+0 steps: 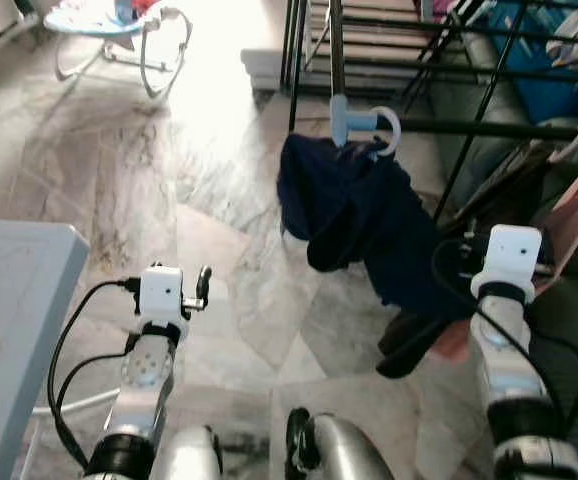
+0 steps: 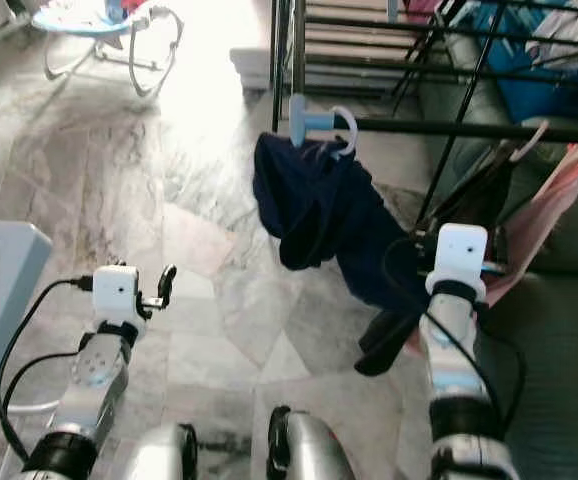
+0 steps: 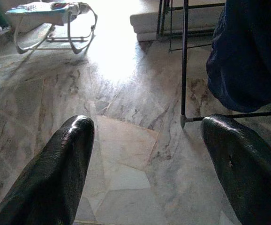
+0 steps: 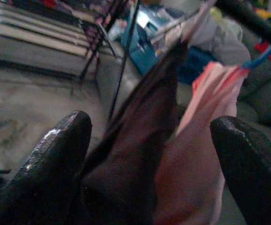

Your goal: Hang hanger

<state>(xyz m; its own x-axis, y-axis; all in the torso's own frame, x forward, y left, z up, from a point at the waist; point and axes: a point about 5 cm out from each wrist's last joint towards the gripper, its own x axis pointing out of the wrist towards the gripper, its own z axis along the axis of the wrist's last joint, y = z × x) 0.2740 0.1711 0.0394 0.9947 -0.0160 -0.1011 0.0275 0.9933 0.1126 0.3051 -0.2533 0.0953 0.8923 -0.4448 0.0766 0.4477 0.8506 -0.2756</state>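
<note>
Pale blue plastic hanger [image 1: 364, 125] carrying navy garment [image 1: 354, 215] hooked on black metal rack rail [image 1: 489, 128], 12 o'clock; left gripper [image 3: 145, 164] and right gripper [image 4: 149, 164] both spread, empty

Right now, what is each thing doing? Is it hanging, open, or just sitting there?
Hanger: hooked on the rack's black bar.
Navy garment: hanging from the hanger, bunched up.
Drying rack: standing on the floor.
Pink garment: hanging on the rack.
Left gripper: open, holding nothing.
Right gripper: open, by the hanging clothes.
Baby bouncer: standing on the floor.
</note>
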